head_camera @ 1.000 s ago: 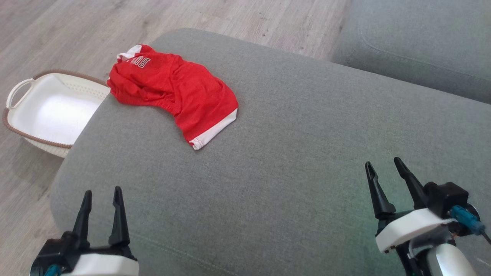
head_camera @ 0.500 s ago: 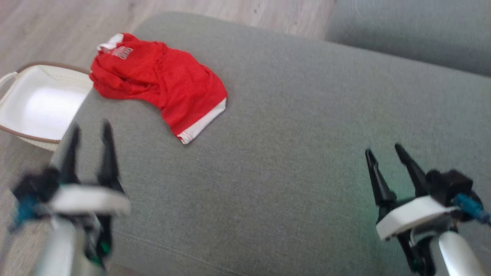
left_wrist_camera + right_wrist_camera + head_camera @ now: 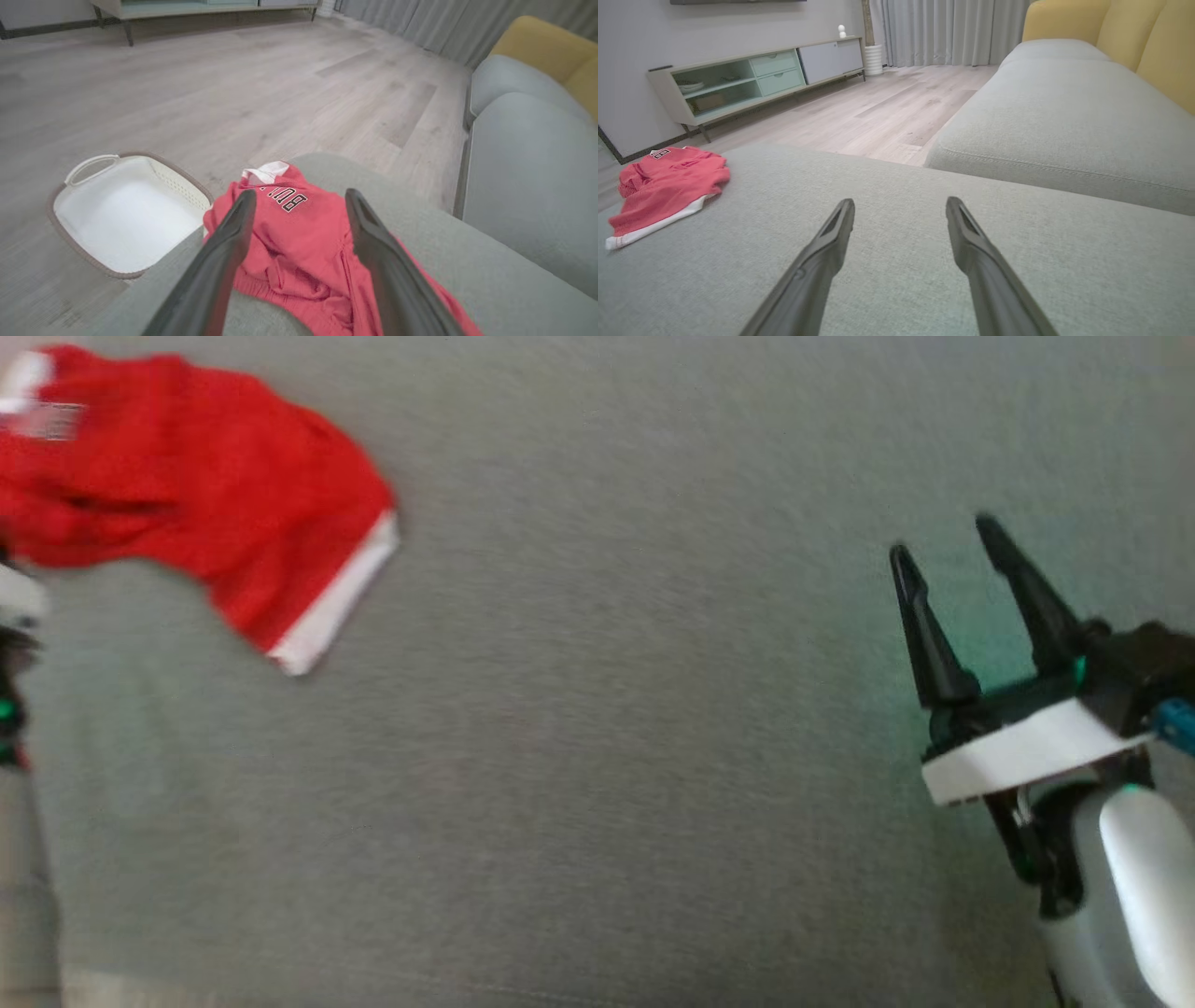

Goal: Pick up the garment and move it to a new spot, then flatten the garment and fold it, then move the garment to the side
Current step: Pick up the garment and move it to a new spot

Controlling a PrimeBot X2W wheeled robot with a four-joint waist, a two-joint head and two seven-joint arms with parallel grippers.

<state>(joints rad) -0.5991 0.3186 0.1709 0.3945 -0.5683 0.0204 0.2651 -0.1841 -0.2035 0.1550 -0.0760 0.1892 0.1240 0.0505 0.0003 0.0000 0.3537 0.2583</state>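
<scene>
Red garment (image 3: 187, 495) on grey cushion (image 3: 607, 756)

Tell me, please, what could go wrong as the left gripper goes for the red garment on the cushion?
1. The red garment lies bunched at the corner of the cushion, beside the basket on the floor; a push from the open left gripper might tip it over the edge.
2. Being crumpled, it may be pinched by one layer alone and lift unevenly.
3. The head view is blurred, so aim could be off.
</scene>
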